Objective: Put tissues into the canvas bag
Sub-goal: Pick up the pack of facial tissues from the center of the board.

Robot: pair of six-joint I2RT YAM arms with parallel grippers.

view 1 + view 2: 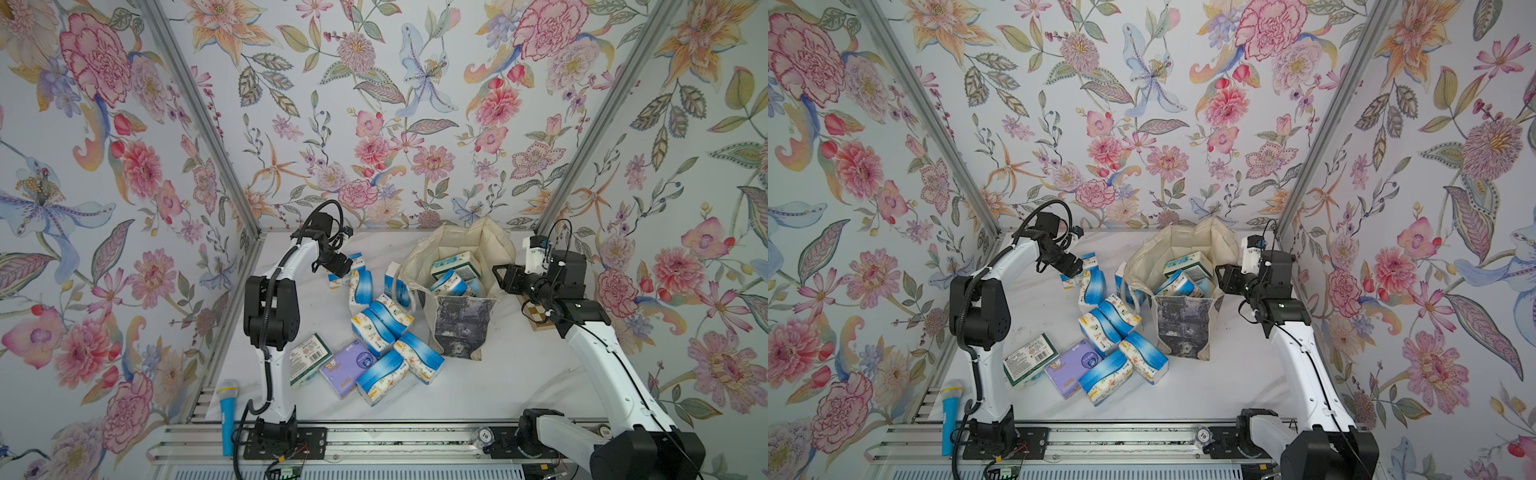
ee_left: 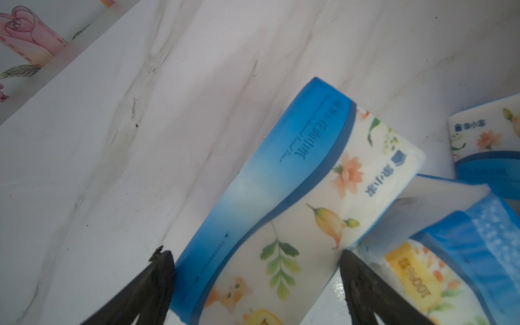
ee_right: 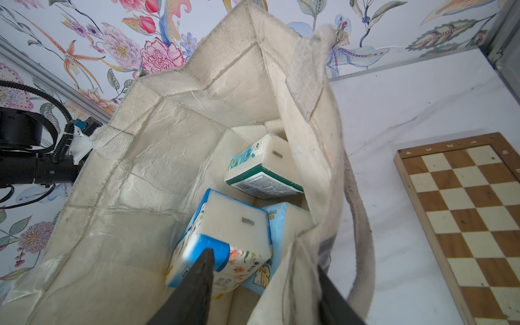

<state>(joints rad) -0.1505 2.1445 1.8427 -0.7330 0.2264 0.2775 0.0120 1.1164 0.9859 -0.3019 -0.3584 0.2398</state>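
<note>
Several blue-and-white floral tissues packs [image 1: 386, 320] [image 1: 1113, 320] lie heaped mid-table, with a lilac pack [image 1: 353, 365] and a green-white barcode pack [image 1: 309, 359] nearer the front. My left gripper [image 1: 343, 266] [image 2: 257, 261] hangs open at the heap's far end, one blue-white pack [image 2: 267, 211] lying between its fingers. The cream canvas bag [image 1: 461, 328] [image 1: 1183, 328] [image 3: 140, 183] stands open to the right and holds a blue pack [image 3: 233, 233], a green-white pack [image 3: 261, 171] and a pale blue one [image 3: 281, 222]. My right gripper [image 1: 496, 272] [image 3: 266, 261] straddles the bag's side wall, jaws apart, one finger inside.
A wooden chessboard [image 1: 536, 318] [image 3: 464, 225] lies under my right arm, right of the bag. A blue toy microphone [image 1: 227, 411] lies at the front left corner. A metal rail [image 1: 374, 440] carrying both arm bases runs along the front edge. Floral walls close in three sides.
</note>
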